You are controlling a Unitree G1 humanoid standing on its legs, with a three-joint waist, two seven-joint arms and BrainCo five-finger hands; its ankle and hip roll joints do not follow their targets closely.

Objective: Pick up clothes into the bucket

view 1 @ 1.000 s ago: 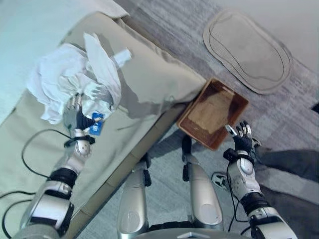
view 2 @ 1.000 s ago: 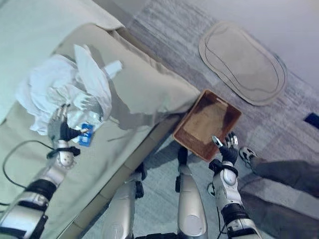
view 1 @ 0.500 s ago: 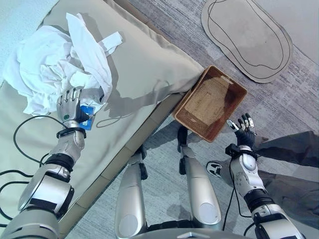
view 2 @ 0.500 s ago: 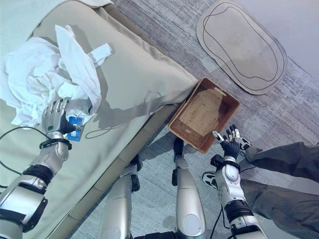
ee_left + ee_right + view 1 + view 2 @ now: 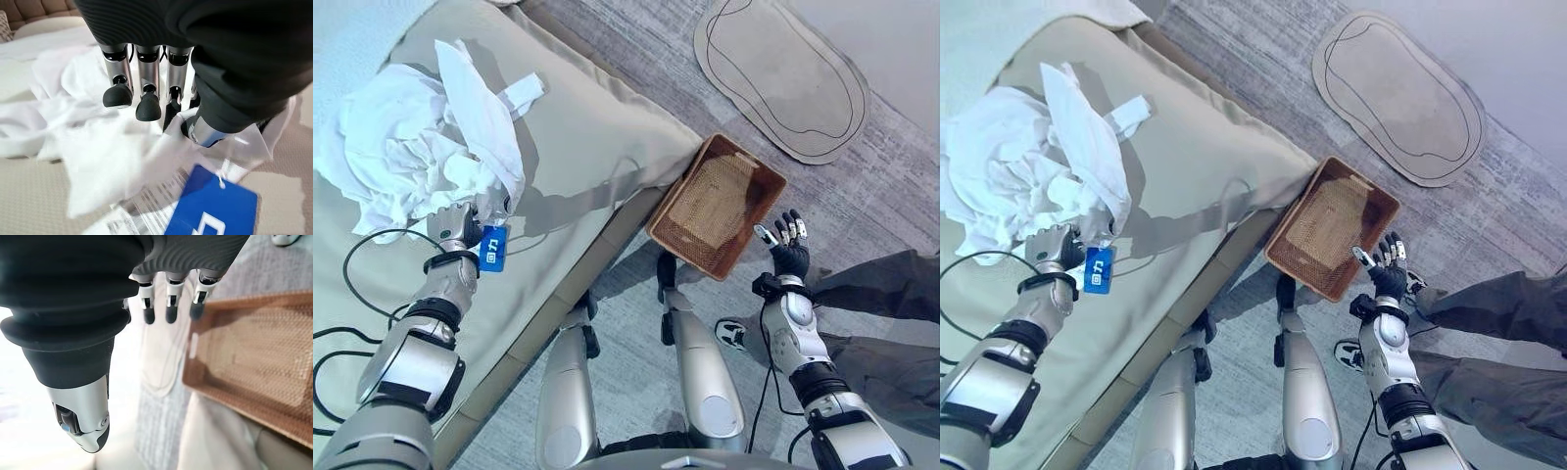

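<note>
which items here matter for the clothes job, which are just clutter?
Job:
white clothes
basket
left hand, pinching the cloth
right hand, open beside the basket

Clutter:
blue tag
oval mat
bed
person's legs

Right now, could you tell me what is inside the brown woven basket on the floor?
The basket holds no clothes: its woven bottom shows bare. The white clothes lie on the beige bed, where the left hand grips their edge.
</note>
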